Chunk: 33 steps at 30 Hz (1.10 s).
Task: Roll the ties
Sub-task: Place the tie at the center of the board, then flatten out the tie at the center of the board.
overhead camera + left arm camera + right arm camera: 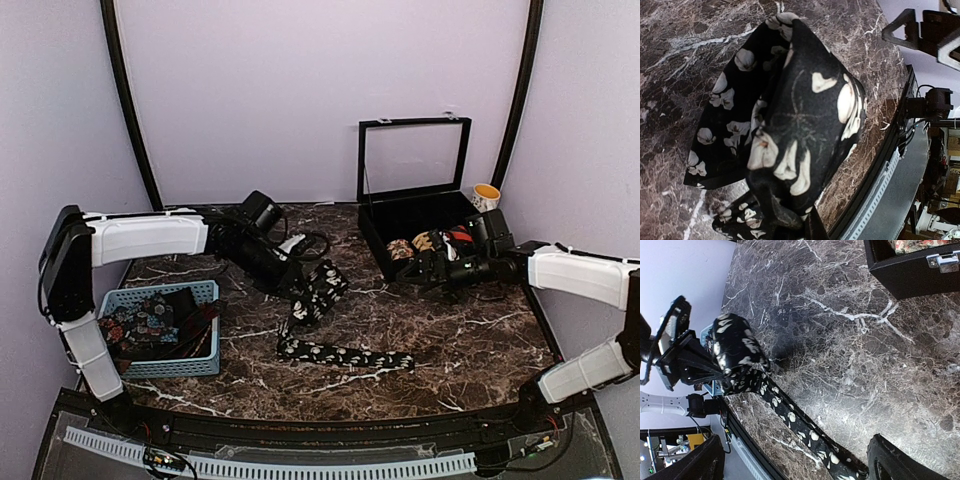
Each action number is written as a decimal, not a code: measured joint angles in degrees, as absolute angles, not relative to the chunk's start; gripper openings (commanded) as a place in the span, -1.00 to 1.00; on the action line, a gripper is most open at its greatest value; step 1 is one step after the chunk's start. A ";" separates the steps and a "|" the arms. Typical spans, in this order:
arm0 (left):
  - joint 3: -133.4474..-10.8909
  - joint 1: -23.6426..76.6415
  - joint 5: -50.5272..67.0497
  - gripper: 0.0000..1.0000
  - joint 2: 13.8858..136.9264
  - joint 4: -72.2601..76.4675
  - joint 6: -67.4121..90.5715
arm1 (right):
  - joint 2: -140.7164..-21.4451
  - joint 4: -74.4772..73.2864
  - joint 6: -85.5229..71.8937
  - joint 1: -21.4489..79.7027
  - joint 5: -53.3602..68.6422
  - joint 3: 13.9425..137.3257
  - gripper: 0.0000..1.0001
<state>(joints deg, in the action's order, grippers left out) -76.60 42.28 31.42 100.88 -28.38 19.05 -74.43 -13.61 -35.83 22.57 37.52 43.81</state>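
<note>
roughly midway, the flowered tie [345,355] trails flat on the table [470,350], its loosely folded end clamped in the left gripper [302,287], loose ties [140,325] wait in the blue basket [205,365], and beyond, the right gripper [432,270] gapes empty beside the case [375,245] of finished coils [425,243].

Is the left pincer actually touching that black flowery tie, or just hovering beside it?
Touching. The right wrist view shows the left pincer closed on the loosely folded end of the tie, with the fabric bunched right against it.
</note>
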 measured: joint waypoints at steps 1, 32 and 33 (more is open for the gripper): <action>-77.84 42.28 31.55 -1.00 102.91 -28.73 18.44 | -74.48 -13.76 -35.79 22.57 37.50 43.81 1.00; -85.82 64.71 18.63 0.35 112.31 -16.45 5.96 | -65.23 -19.77 -37.60 15.88 36.29 39.24 0.95; -86.87 65.78 19.03 0.35 114.52 -15.55 5.45 | -65.21 -19.94 -37.58 15.70 36.29 39.18 0.95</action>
<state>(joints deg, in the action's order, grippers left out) -86.87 65.78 19.03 114.52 -15.55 5.45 -65.21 -19.94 -37.58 15.70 36.29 39.18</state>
